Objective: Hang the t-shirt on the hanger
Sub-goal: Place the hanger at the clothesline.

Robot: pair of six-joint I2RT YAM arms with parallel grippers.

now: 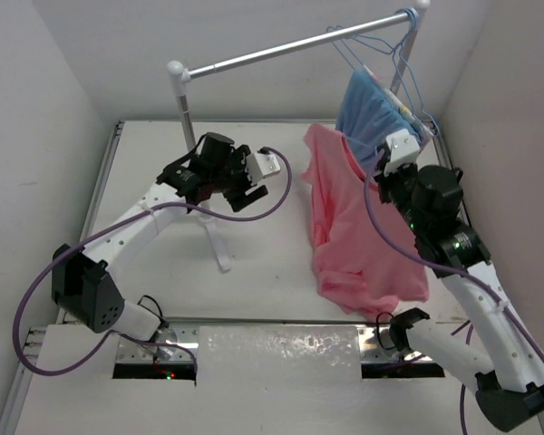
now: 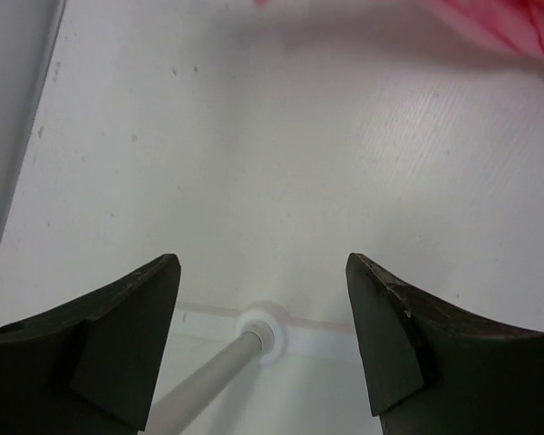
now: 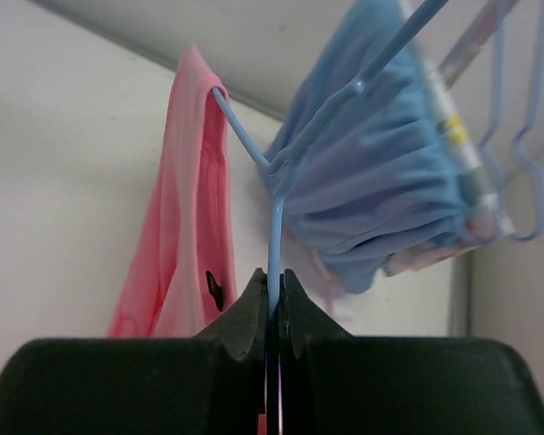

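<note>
Right wrist view: the right tool is seen clamped together on a shoulder wire of the thin pale-blue wire hanger, which rises toward 12 o'clock from the fingertips and forks there. One arm of the fork runs toward 11 o'clock and disappears into the plain salmon-pink cloth t-shirt. The other, the hook, runs bare toward 1 o'clock across the light-blue gathered garment. The t-shirt is therefore judged to be threaded on one shoulder only.

For the step in hand to be done well, the hanger should be held firm and level by the right tool while the free opening of the cloth is taken by the left tool close to the held shoulder wire and drawn over it. A pinch of a single layer is judged better than a bunch, and a gentle pull is advised, since soft cloth may slide off the covered end.

In the top external view the t-shirt is draped from beside the right tool toward 6 o'clock, its lower part heaped on the white table. The left tool is held well apart from it, at 9 o'clock of the cloth, above the foot of the grey metal rail stand. Its fingers stand apart with nothing between them, and in the left wrist view only an edge of pink cloth is shown at 1 o'clock
</note>
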